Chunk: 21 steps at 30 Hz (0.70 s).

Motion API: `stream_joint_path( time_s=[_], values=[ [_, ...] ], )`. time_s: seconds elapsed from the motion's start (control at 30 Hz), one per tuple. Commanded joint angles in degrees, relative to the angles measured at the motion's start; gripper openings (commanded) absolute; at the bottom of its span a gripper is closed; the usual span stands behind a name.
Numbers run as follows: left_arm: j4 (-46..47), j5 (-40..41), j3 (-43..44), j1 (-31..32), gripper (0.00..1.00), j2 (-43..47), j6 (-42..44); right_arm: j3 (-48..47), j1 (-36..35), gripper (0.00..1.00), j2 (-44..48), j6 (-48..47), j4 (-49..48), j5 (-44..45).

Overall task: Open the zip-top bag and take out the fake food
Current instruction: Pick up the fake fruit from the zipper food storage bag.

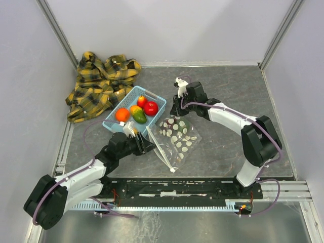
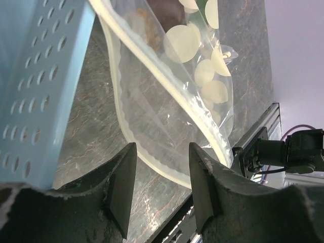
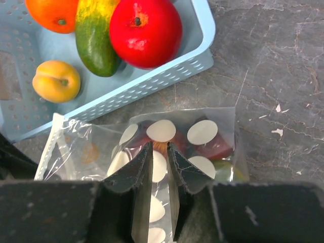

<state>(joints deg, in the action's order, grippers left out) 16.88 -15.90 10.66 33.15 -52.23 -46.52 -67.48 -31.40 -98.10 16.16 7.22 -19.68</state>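
Right gripper (image 3: pixel 159 148): nearly pressed together, pinch unclear, zip-top bag (image 3: pixel 202 132) 12 o'clock end | left gripper (image 2: pixel 162 152): spread, 8 o'clock mouth | raise end, spill fake food (image 3: pixel 220 148)

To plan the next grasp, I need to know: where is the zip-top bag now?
In the top view, the zip-top bag lies near the middle of the table, just right of and below the light blue basket.
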Motion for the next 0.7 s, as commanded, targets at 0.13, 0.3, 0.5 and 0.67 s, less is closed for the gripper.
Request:
stream_joint_path(
  time_s=[0.13, 0.3, 0.5, 0.67],
  values=[
    [11.13, 2.59, 0.12, 3.22, 0.52, -4.36, -2.29, -3.69, -0.62, 0.23, -4.2, -2.54, 1.77, 1.9],
    [15.27, 4.09, 0.42, 4.96, 0.53, -9.2, -2.69, -5.34, -0.86, 0.22, -6.37, -4.55, 4.54, 1.56],
    [17.75, 6.23, 1.75, 5.48, 0.59, -13.23, -1.47, -2.81, -1.29, 0.21, -6.44, -5.88, 4.07, -0.57],
    [19.67, 7.21, 2.62, 5.68, 0.63, -14.32, -0.81, 0.31, -1.73, 0.21, -5.12, -5.97, 2.94, -1.99]
  ],
)
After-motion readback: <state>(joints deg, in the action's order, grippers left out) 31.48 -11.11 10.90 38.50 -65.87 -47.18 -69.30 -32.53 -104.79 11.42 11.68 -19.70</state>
